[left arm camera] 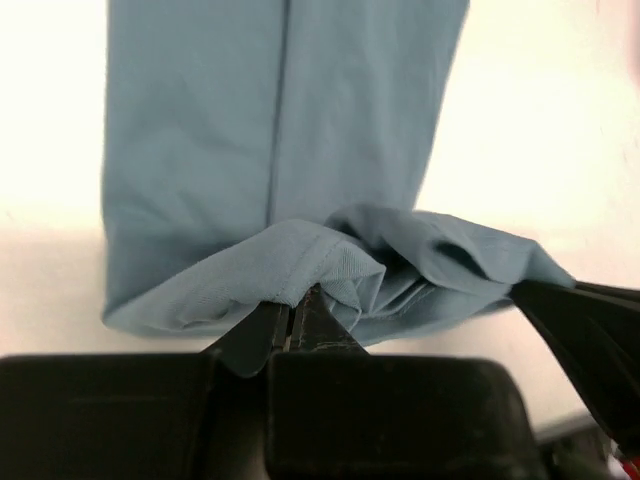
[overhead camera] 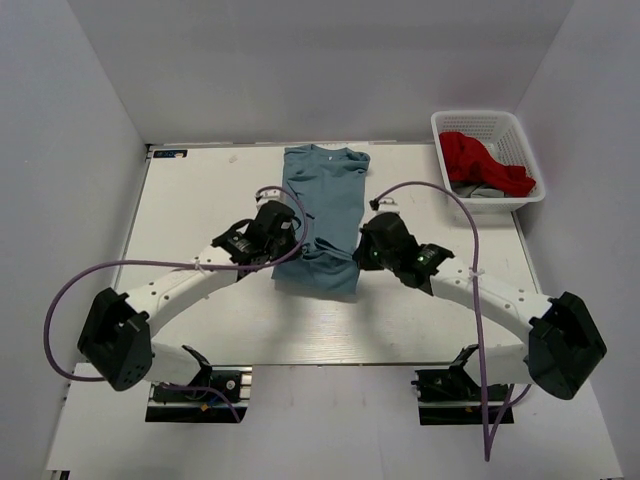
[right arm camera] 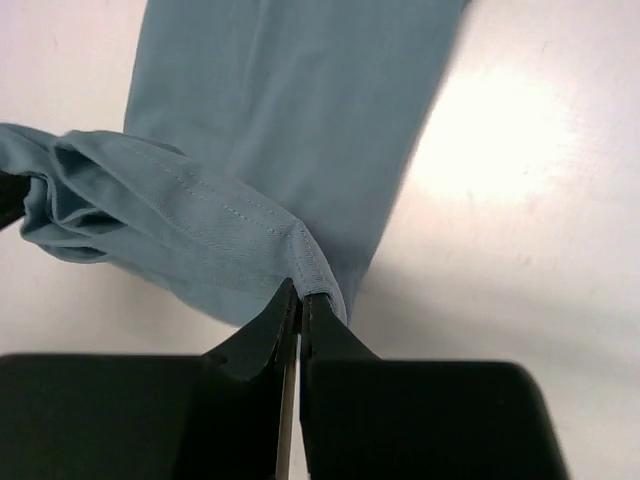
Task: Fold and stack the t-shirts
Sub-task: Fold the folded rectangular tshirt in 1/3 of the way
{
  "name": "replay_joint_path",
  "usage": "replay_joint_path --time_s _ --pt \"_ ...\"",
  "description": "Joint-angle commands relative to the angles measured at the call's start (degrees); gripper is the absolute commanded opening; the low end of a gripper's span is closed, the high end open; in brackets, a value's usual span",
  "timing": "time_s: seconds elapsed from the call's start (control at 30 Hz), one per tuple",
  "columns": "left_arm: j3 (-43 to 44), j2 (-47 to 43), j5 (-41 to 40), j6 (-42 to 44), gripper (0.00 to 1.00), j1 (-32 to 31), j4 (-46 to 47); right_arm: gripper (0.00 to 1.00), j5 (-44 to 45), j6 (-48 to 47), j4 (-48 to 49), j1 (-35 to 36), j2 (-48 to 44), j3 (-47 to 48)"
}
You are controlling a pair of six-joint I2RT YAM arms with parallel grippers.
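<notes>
Lying lengthwise at the centre of the table (overhead camera: 200, 200), the t-shirt (overhead camera: 325, 190) shows you its collar at twelve o'clock and its hem at six. The left gripper (left arm camera: 295, 312) is clamped on the hem's seven-o'clock corner and the right gripper (right arm camera: 299, 298) on its five-o'clock corner, with the edge bunched between them. You will find the white basket (overhead camera: 478, 116), holding a red garment (overhead camera: 480, 160), at two o'clock.

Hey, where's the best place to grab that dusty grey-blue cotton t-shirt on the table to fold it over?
By the near hem, one corner each, coming from the near edge. The dusty grey-blue cotton t-shirt lies as a long narrow strip, collar at the far end, so lifting the hem should carry it over. The left gripper and right gripper are shut there.
</notes>
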Motion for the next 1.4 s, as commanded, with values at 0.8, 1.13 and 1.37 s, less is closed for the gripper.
replay_joint_path --time_s 0.8,1.13,1.37 --pt "21.16 27.77 4.5 8.89 0.0 10.41 7.1 0.0 -8.46 -6.14 9.52 -14.42 25.68 20.08" --pt "25.81 34.27 3.97 8.89 0.29 13.39 5.79 0.11 -12.42 -4.82 8.74 -16.71 34.21 25.7" --pt "34.94 36.48 -0.94 8.89 0.99 16.64 3.42 0.72 -17.78 -7.19 7.87 -19.43 37.38 34.49"
